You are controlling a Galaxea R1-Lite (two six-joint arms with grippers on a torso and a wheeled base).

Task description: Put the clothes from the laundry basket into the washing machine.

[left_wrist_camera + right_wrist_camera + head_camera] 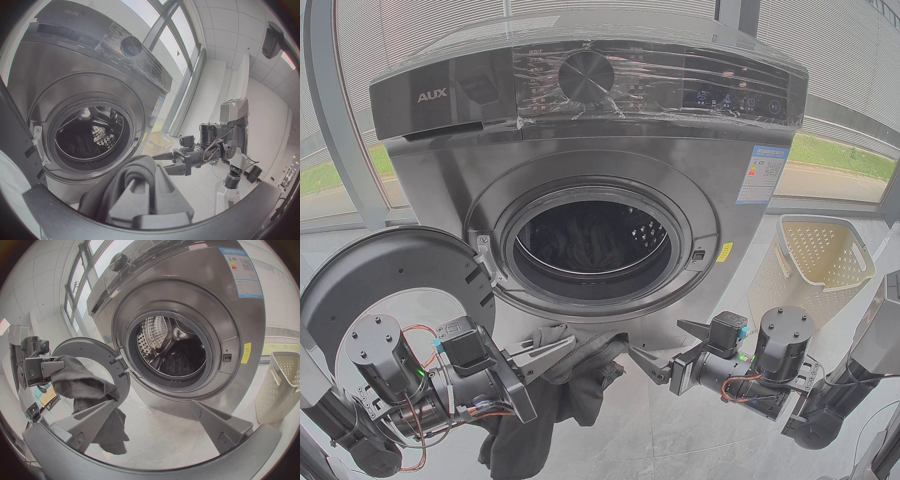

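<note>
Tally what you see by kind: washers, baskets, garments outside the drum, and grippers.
Washing machine: 1
Laundry basket: 1
Dark garment outside the drum: 1
Grippers, left gripper and right gripper: 2
Total: 5

Head looks down; wrists low, flanking; all share washing machine (600,156).

A pale grey tiled floor (687,431) lay smooth and faintly glossy. Tall windows (176,40) with grey frames (337,125) rose toward the ceiling (231,28) of square white panels and let in soft daylight. Outside, a strip of green grass (844,156) ran beside a paved path (825,181). A plain white wall (268,125) closed the far side.
</note>
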